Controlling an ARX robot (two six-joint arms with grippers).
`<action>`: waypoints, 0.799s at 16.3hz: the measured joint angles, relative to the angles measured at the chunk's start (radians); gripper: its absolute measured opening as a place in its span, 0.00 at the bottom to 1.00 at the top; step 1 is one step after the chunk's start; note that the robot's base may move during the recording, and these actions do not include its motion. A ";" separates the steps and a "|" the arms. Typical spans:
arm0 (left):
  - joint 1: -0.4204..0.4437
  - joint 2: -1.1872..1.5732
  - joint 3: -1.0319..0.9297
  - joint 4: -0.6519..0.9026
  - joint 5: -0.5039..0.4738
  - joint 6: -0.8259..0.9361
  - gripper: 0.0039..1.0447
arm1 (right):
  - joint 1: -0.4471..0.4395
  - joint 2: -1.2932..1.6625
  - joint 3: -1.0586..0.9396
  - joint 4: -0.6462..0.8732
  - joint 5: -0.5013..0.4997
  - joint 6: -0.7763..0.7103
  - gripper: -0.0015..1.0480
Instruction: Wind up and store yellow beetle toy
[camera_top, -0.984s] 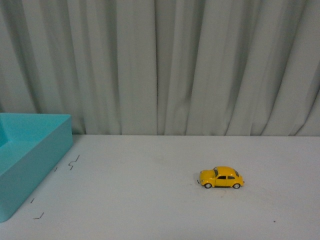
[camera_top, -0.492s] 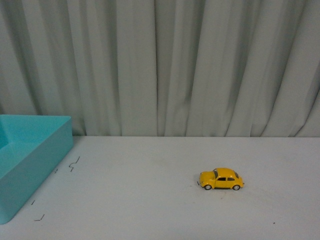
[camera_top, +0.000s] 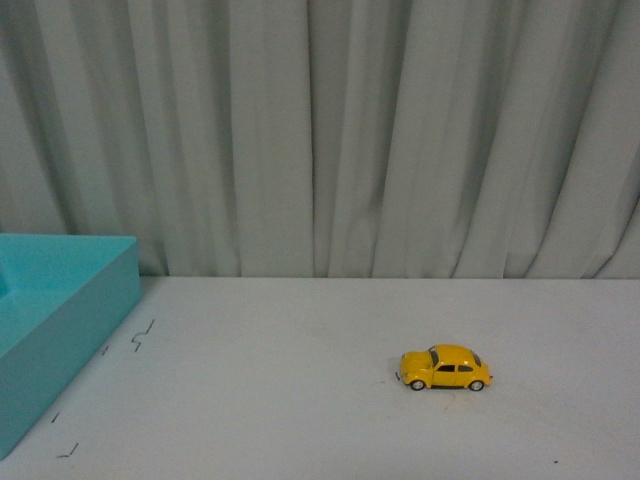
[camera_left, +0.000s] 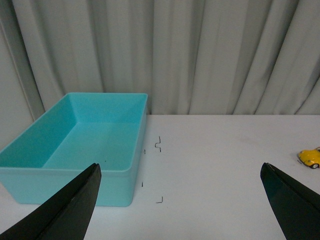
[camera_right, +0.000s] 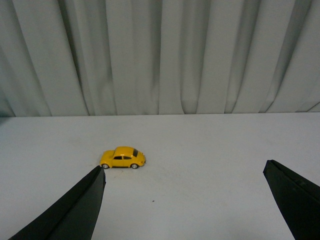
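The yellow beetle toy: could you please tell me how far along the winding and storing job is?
Nothing looks done yet: the yellow beetle toy sits on the white table, apart from the teal box, whose inside looks empty. Nothing is in hand: the left gripper and right gripper are both open, fingers spread and empty. Left to do: grasp the toy, wind it up, and place it in the box.

Turquoise bin (camera_top: 68, 325), yellow beetle toy (camera_top: 443, 368), white table (camera_top: 300, 410).

The beetle toy (camera_top: 444, 368) stands on the table (camera_top: 300, 420), well right of the bin (camera_top: 80, 335).
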 joint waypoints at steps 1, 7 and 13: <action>0.000 0.000 0.000 0.000 0.000 0.000 0.94 | 0.000 0.000 0.000 0.000 0.000 0.000 0.94; 0.000 0.000 0.000 0.000 0.000 0.000 0.94 | 0.000 0.000 0.000 0.000 0.000 0.000 0.94; 0.000 0.000 0.000 0.000 0.000 0.000 0.94 | 0.000 0.000 0.000 0.000 0.000 0.000 0.94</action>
